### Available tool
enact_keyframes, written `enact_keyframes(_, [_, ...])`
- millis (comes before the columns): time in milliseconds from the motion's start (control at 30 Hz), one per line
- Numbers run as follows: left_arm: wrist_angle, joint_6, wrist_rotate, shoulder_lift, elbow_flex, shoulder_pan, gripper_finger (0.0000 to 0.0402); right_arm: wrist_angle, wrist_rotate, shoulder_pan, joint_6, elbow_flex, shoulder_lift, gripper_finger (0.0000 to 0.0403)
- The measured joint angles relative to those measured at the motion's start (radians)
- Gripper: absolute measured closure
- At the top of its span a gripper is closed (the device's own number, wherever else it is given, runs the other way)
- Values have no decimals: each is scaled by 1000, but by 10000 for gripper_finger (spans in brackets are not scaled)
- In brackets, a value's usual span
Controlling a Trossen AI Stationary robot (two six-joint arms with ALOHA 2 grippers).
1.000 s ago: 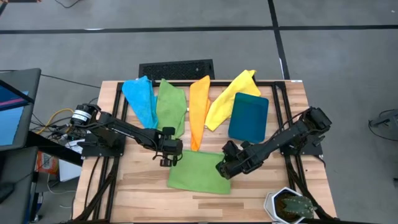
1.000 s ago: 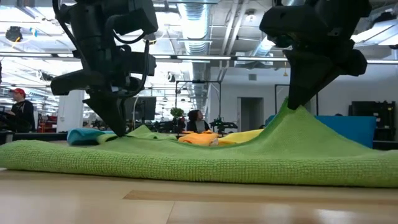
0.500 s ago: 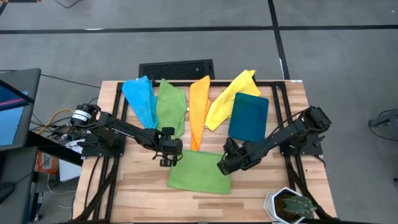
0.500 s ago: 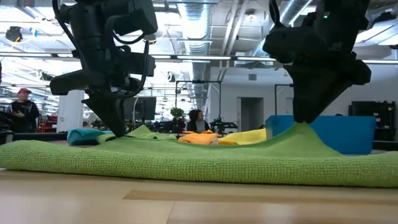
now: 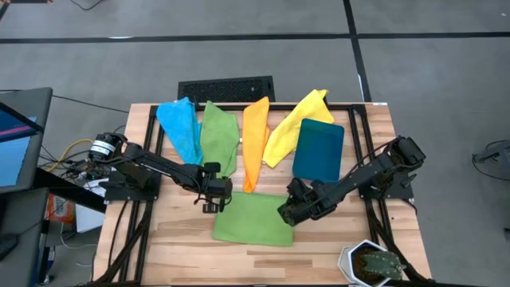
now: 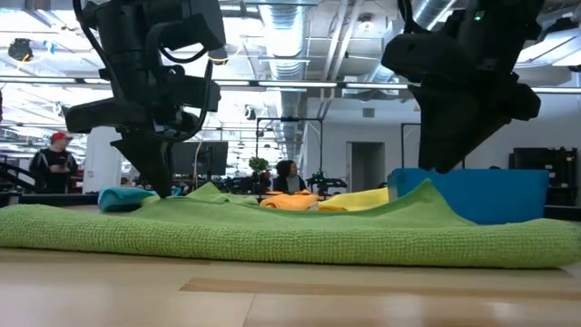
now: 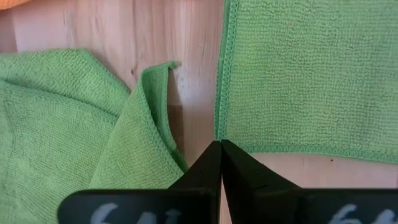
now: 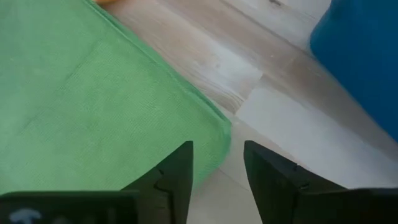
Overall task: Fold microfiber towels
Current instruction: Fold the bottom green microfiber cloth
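Since the left gripper (image 5: 212,201) sits pinched at the 10 o'clock corner of the folded green towel (image 5: 253,222), any pull could drag that corner and skew the fold; the spare green towel (image 5: 218,135) just beside it at 12 o'clock could snag too. Right gripper (image 5: 285,214) hangs over the towel's 3 o'clock edge, fingers (image 8: 176,171) parted with a clear gap, holding nothing, towel edge lying below them. Left fingers (image 7: 214,163) are pressed together; whether they trap cloth, cannot tell. Folded towel lies at table centre, toward 6 o'clock.
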State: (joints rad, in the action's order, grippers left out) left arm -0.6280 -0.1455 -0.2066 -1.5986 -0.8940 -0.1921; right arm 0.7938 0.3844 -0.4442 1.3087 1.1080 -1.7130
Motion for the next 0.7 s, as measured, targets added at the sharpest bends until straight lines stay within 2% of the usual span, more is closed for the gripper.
enact_keyframes(200, [-6, 2, -1, -2, 0, 0, 401, -50, 16, -24, -1, 0, 0, 236])
enact_keyframes(367, [-11, -6, 0, -2, 0, 0, 401, -85, 125, -97, 76, 0, -24, 245])
enact_keyframes(467, [-23, -27, 4, -2, 0, 0, 401, -100, 135, -123, 109, 0, -49, 254])
enact_keyframes(700, [-48, -43, 17, -2, 0, -20, 401, -331, 138, -197, 60, 2, -120, 275])
